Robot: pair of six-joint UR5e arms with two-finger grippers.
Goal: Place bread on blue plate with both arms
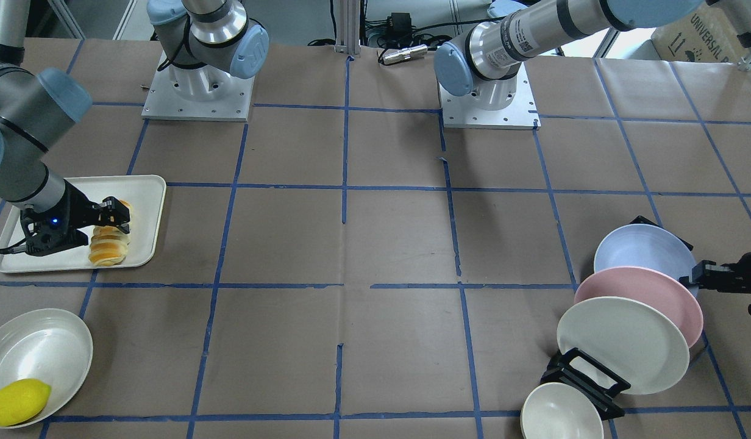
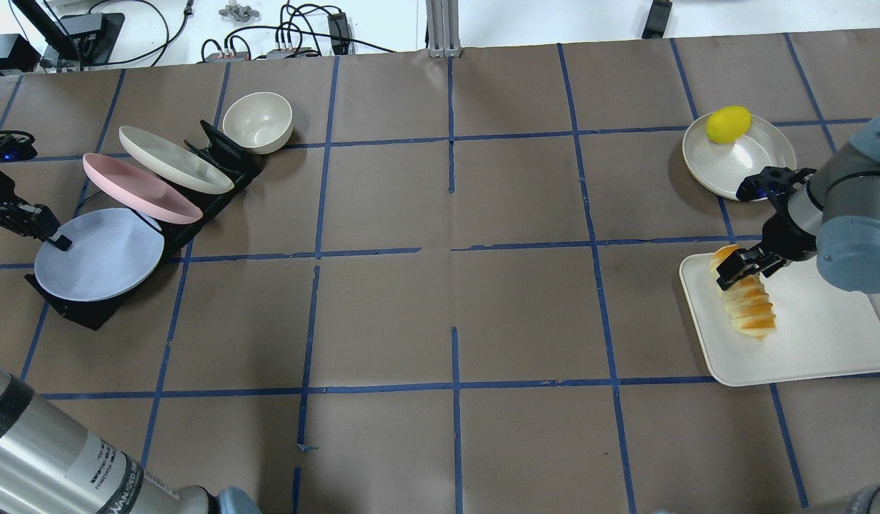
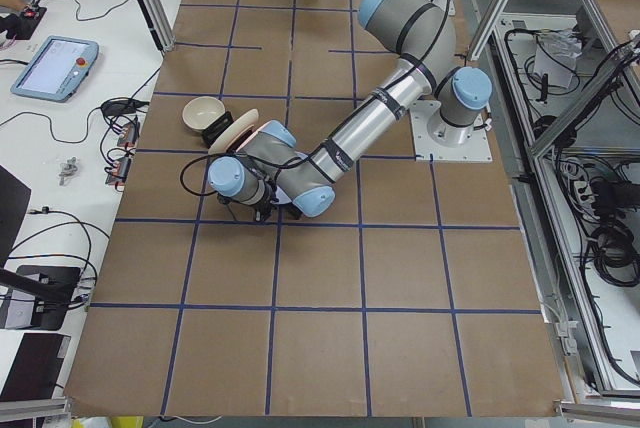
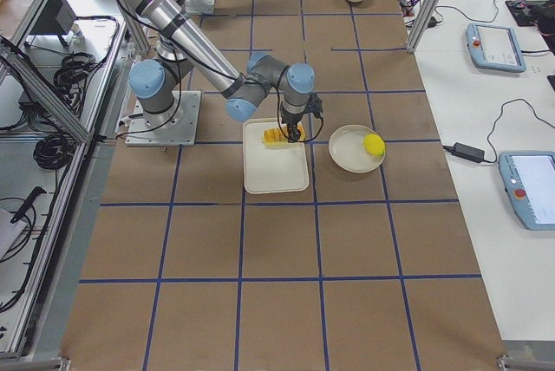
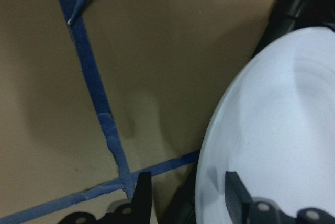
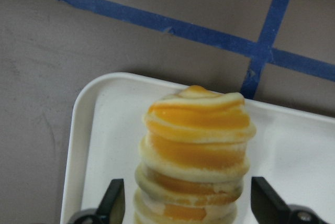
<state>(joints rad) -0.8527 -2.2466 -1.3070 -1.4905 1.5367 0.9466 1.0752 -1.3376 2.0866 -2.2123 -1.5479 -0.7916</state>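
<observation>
Straddling the bread (image 6: 196, 140), whose long axis runs straight ahead between its fingers, the right gripper (image 6: 187, 182) is spread; the left gripper (image 5: 187, 177), only slightly open, brackets the rim of the blue plate (image 5: 277, 119).

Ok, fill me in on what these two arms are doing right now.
The right gripper is lowered over the bread, which lies on the white tray. Its fingers are open on either side of the loaf and have not closed on it. The left gripper is at the edge of the blue plate, only slightly open, with the rim between its fingers. That plate leans in the black rack next to the pink plate. Nothing has been lifted yet.
</observation>
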